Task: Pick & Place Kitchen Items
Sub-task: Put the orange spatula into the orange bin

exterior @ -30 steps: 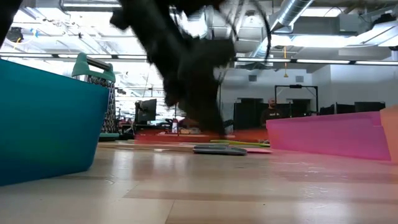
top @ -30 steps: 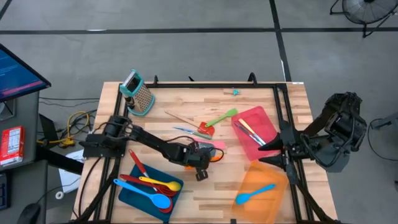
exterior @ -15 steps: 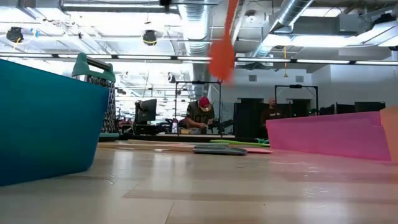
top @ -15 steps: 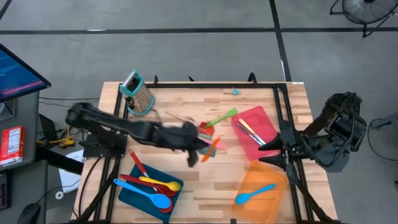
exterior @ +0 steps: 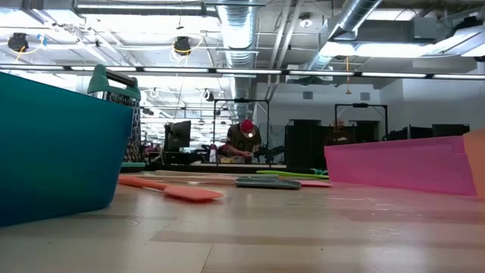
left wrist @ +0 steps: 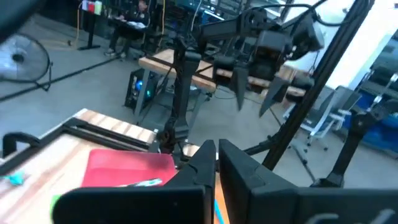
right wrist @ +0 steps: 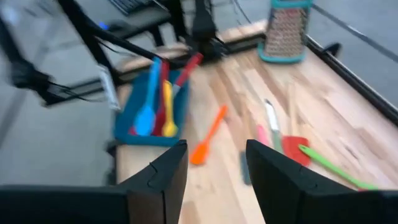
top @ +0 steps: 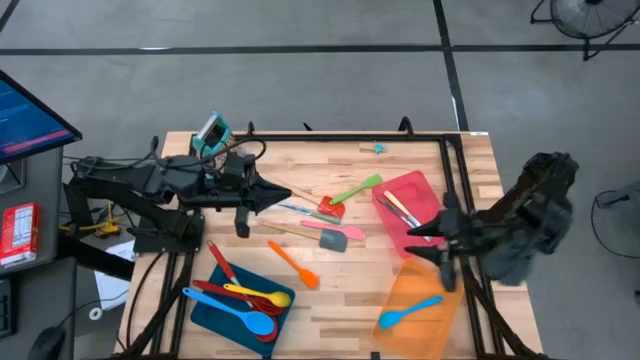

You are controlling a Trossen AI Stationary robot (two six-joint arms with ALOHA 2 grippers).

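On the wood table [top: 400, 160], the orange spatula [top: 293, 264] lies loose between the blue tray [top: 208, 310] and the pink turner [top: 333, 235]. It looks light and stiff, with a soft slick head, so the slim handle is the place to pinch. The left gripper [top: 281, 196] is pressed shut and empty; the right gripper [top: 418, 243], over the red tray [top: 422, 190], stands parted and empty.

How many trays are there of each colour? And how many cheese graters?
Flat blue plastic tray: 1
Flat red plastic tray: 1
Flat orange plastic tray: 1
Metal box grater with teal handle: 1
Total: 4
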